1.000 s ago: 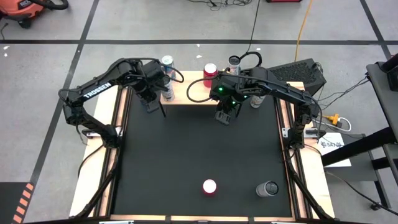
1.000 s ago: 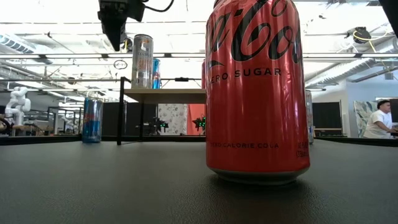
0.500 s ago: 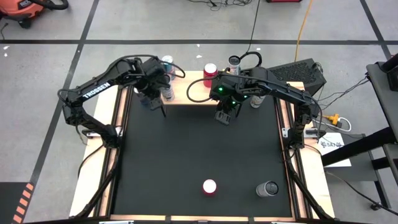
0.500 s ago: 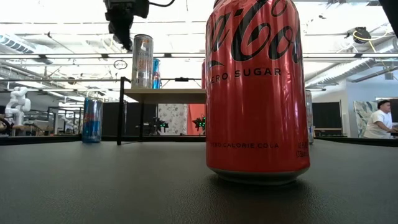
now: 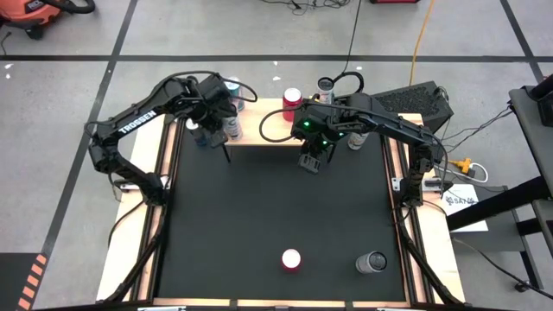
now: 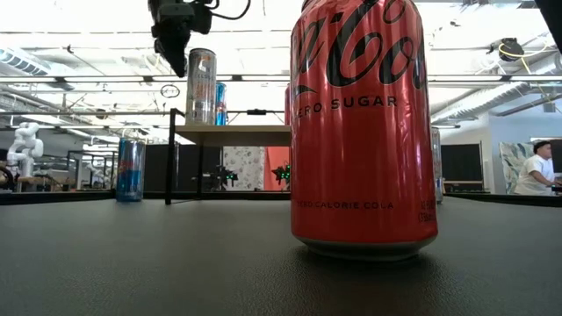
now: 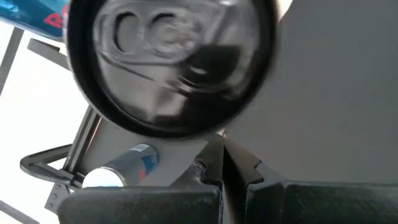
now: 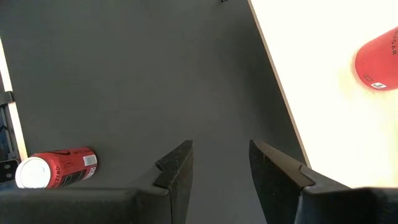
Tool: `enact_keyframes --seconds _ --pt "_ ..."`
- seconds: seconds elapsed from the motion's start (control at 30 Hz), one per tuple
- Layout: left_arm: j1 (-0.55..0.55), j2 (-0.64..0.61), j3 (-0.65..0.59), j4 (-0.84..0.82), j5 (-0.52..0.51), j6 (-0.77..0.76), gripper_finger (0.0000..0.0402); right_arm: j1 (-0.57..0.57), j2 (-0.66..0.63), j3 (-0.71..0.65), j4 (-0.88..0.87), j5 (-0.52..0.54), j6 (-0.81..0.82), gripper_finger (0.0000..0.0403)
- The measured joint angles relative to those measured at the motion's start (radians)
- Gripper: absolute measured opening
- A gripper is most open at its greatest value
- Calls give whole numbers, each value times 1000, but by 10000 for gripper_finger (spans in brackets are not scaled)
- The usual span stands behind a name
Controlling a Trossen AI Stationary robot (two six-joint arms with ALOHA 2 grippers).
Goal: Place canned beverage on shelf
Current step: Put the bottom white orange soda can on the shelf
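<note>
The shelf (image 5: 259,123) is a light-wood board on thin black legs at the table's far edge; it also shows in the low view (image 6: 237,134). A tall silver can (image 6: 201,85) stands on its left end, and its top fills the left wrist view (image 7: 171,62). A red can (image 5: 292,97) stands farther right on the board. My left gripper (image 6: 178,54) is shut and empty, high beside the silver can's left side. My right gripper (image 8: 221,163) is open and empty above the mat just in front of the shelf (image 5: 313,161). My left gripper's shut fingers (image 7: 222,163) stand close beside the silver can's upper wall (image 6: 191,66), pointing down. I cannot tell whether they touch it.
A red cola can (image 5: 291,259) and a silver can (image 5: 373,262) stand near the table's front edge. A blue can (image 6: 130,169) stands left of the shelf. More cans (image 5: 325,85) stand around the shelf's far and right sides. A person (image 6: 536,171) is in the room behind.
My left gripper has gone toward the table's far edge, closing in on the silver can at the shelf's left end. The cans have stayed in place.
</note>
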State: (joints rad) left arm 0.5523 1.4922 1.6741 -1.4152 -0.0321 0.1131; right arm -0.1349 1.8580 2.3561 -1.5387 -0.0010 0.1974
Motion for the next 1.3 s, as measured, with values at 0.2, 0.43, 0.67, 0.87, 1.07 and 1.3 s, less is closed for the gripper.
enact_keyframes --seconds 0.2,0.43,0.67,0.87,1.07,1.3 --pt "16 17 0 24 24 13 1 0 0 0 0 0 -4 144" --pt "30 50 0 25 24 31 1 0 0 0 0 0 -6 144" --pt "52 71 0 61 24 65 1 0 0 0 0 0 -7 144" --pt "56 70 0 115 27 95 1 0 0 0 1 0 -7 144" --pt "64 74 0 132 34 107 1 0 0 0 1 0 -7 144" --pt "64 106 0 181 55 121 1 0 0 0 1 0 -7 144"
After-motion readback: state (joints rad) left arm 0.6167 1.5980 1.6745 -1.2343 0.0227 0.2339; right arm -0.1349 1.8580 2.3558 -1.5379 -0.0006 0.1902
